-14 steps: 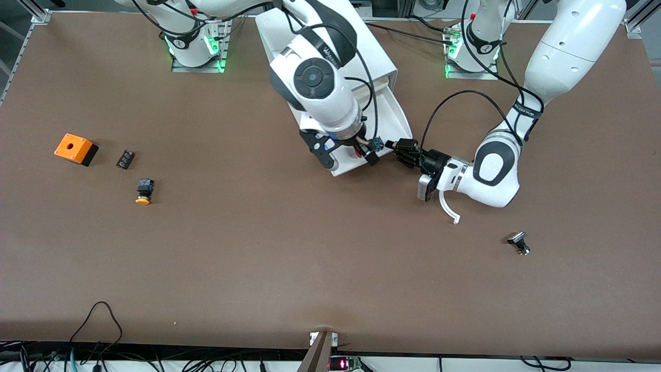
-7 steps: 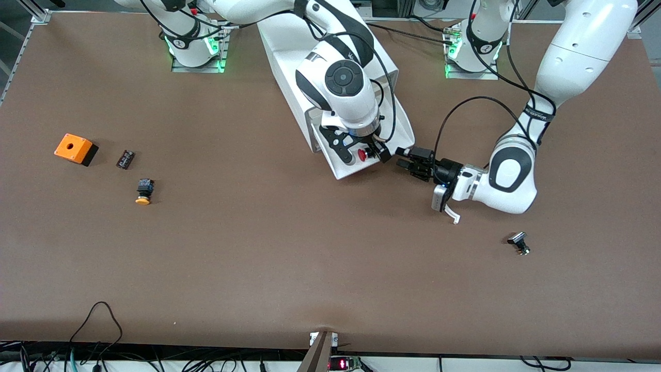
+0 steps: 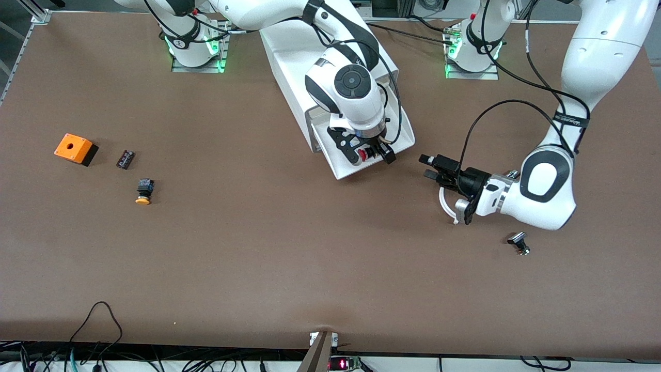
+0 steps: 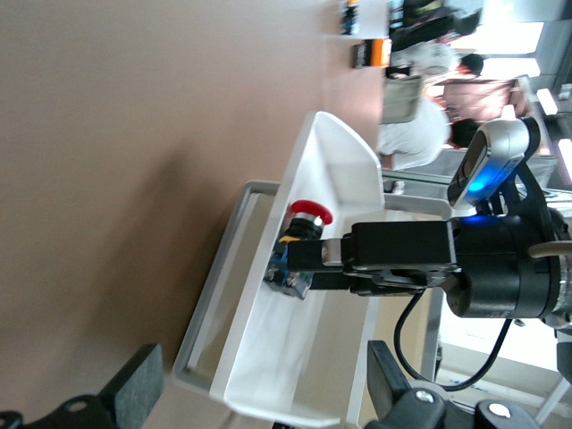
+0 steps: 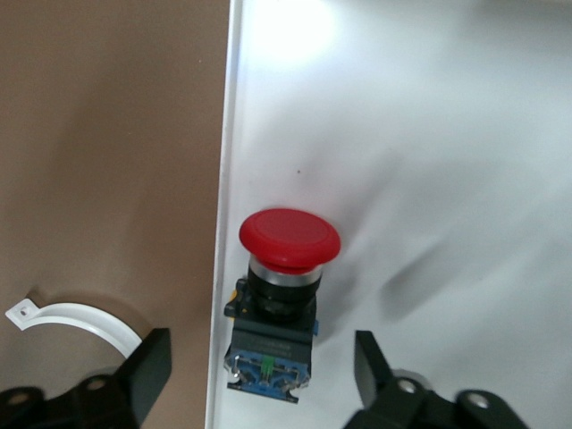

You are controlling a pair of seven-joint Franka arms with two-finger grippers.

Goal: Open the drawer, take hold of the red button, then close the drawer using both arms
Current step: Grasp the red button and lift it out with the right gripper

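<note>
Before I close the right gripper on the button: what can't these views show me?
Front view: right gripper, over the open drawer, hides most of the button.
Front view: right arm covers the cabinet; other drawers hidden.
Front view: small dark part by the left arm, too small to identify.
Left wrist view: left gripper, open over the table, cut off by the edge.
</note>
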